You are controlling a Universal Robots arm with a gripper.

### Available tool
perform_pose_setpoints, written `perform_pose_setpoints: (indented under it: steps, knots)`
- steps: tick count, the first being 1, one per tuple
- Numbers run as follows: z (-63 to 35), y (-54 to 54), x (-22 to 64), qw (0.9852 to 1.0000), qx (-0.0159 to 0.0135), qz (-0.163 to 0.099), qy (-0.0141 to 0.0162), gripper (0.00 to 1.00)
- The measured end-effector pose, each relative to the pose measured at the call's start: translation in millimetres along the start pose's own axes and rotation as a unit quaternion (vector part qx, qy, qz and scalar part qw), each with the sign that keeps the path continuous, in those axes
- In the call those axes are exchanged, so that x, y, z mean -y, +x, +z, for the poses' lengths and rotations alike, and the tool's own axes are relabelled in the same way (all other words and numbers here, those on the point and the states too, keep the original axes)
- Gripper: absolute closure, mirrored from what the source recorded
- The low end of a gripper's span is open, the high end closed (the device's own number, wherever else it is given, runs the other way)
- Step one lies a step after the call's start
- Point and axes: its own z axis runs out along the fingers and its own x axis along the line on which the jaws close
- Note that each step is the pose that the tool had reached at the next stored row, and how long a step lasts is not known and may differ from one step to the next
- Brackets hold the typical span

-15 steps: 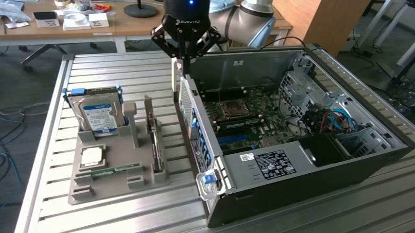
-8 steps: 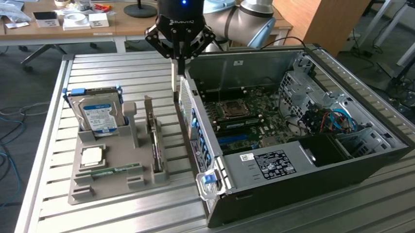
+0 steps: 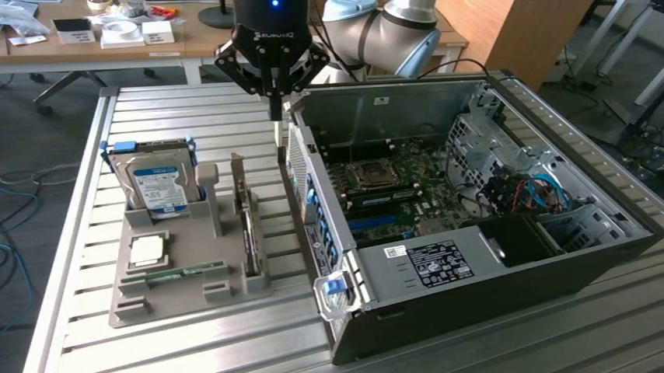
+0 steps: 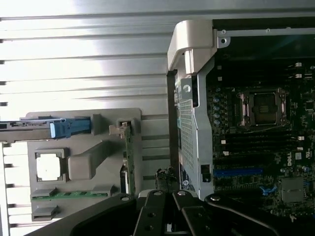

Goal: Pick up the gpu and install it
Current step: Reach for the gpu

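Note:
The gpu point(image 3: 249, 225) stands on its edge in a slot of the grey holder tray point(image 3: 171, 299), its metal bracket end pointing toward the arm. In the wrist view the gpu point(image 4: 129, 157) appears as a thin green edge in the tray point(image 4: 83, 162). My black gripper point(image 3: 275, 111) hangs shut and empty above the slatted table, past the tray's far end and beside the rear corner of the open computer case point(image 3: 456, 287). Its fingers point(image 4: 162, 209) meet at the edge of the wrist view. The motherboard point(image 4: 261, 147) lies exposed inside the case.
A hard drive point(image 3: 155, 186) with blue handles stands in the tray at the exterior view's left. A processor chip point(image 3: 146, 250) and a RAM stick point(image 3: 179, 273) lie in the tray in front of it. A wooden desk point(image 3: 114, 43) with small items stands behind the table.

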Motion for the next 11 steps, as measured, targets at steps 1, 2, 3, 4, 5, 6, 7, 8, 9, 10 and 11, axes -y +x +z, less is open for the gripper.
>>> perform_pose_setpoints:
  steps: [1, 2, 3, 4, 5, 6, 7, 8, 9, 10, 11]
  knots:
    - [-0.1, 1.5, 0.1, 1.0000, 0.0000, 0.000, 0.0000, 0.89]
    - [-0.1, 3.0, 0.2, 1.0000, 0.0000, 0.000, 0.0000, 0.89]
    - [-0.1, 4.2, 0.3, 1.0000, 0.0000, 0.000, 0.0000, 0.89]
    - [-0.2, 5.4, 0.4, 1.0000, 0.0000, 0.000, 0.0000, 0.89]
    - [-0.2, 6.6, 0.5, 1.0000, 0.0000, 0.000, 0.0000, 0.89]
    - [-0.2, 7.5, 0.6, 1.0000, 0.0000, 0.000, 0.0000, 0.89]
    - [-0.2, 8.3, 0.6, 1.0000, 0.0000, 0.000, 0.0000, 0.89]
    - [-0.2, 9.1, 0.7, 1.0000, 0.0000, 0.000, 0.0000, 0.89]
    - [-0.3, 10.4, 0.8, 1.0000, 0.0000, 0.000, 0.0000, 0.89]
    - [-0.3, 11.9, 0.9, 1.0000, 0.0000, 0.000, 0.0000, 0.89]
    - [-0.3, 13.1, 1.0, 1.0000, 0.0000, 0.000, 0.0000, 0.89]
